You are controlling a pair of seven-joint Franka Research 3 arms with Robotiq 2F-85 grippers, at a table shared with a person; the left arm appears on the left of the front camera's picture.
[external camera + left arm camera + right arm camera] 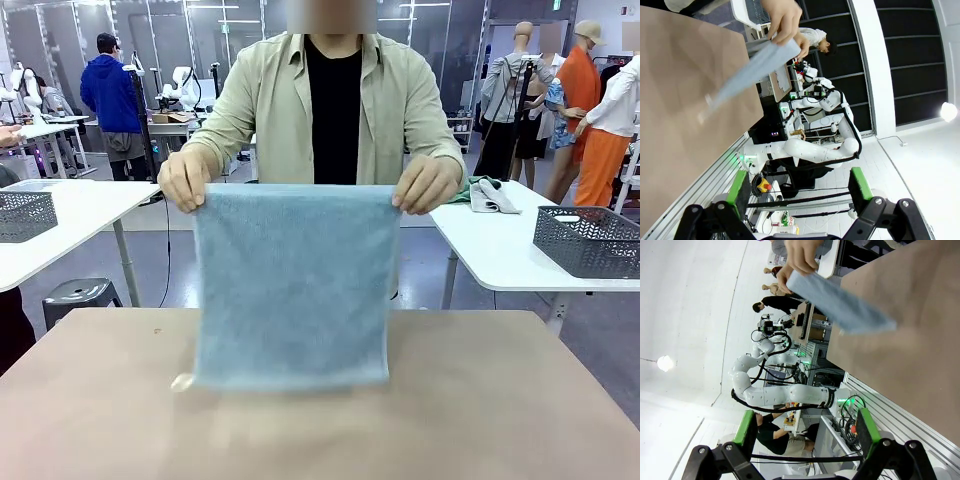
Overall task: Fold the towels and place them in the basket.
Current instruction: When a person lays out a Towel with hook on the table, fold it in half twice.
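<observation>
towel [290,285]: one, light blue-grey, hanging spread over the far middle of the counter [500,400], the person's hands [185,180] pinching its top corners. left gripper [798,172], right gripper [805,412]: both gaping wide, gripping nothing. step: folding not yet starting; next move is calling for laying it flat.

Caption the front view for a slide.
A person holds a light blue-grey rectangular terry cloth towel up by its top corners over the brown tabletop.
</observation>
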